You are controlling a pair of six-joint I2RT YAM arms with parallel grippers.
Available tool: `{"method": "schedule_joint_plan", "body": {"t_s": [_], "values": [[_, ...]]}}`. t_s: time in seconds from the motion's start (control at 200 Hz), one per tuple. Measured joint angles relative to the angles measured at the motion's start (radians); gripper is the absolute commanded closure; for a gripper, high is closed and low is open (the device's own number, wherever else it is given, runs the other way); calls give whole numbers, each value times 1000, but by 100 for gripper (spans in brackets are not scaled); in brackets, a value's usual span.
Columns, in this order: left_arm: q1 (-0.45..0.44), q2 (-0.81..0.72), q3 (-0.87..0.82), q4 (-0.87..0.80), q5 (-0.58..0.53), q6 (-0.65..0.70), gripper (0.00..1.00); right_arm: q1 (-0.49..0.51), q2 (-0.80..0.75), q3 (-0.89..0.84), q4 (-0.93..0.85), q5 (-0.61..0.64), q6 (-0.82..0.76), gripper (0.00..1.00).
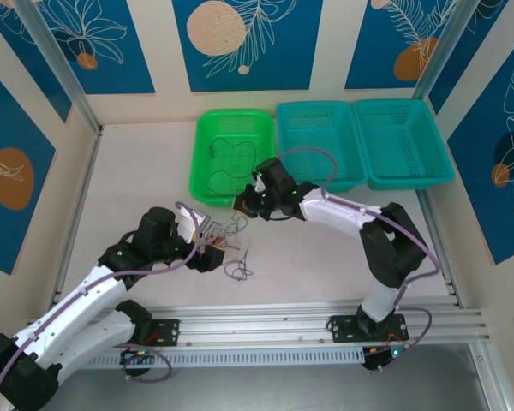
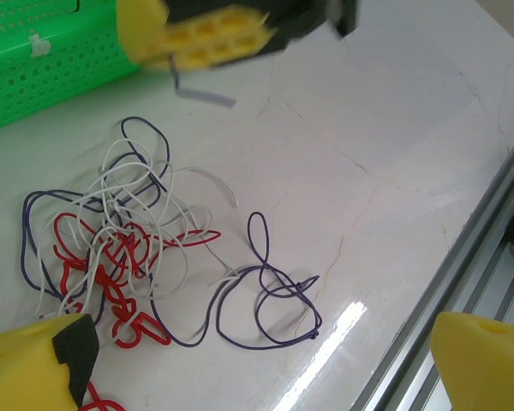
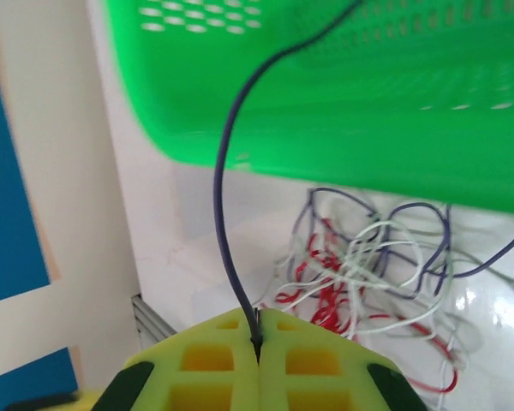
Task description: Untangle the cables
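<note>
Pale surface [image 2: 394, 128] bears tangled cables [image 2: 111, 248]; right end effector [image 3: 257, 342], pinched shut on the black cable [image 3: 221, 180], may drag the rest along while left end effector [image 2: 257, 368] gapes empty.

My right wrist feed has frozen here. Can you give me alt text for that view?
The right gripper is shut on a black cable, which rises from its fingertips and arcs across the green basket. Beyond it, on the white table, a red cable and a white cable lie tangled with more black loops.
</note>
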Motion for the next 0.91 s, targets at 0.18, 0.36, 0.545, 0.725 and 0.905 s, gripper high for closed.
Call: {"method": "schedule_joint_plan", "body": {"t_s": [0.18,0.36,0.545,0.725,0.905], "values": [[0,1,0,0,-45,-11,0,-39,-43,184,-56,56,-58,100],[0,43,0,7,-130,-88,0,-117,188,491,-92,76,-125,31],[0,112,0,23,-173,-192,0,-148,349,676,-277,114,-222,6],[0,142,0,29,-220,-294,2,-180,125,481,-320,116,-291,12],[0,217,0,71,-248,-368,7,-146,-283,203,-327,165,-379,16]]}}
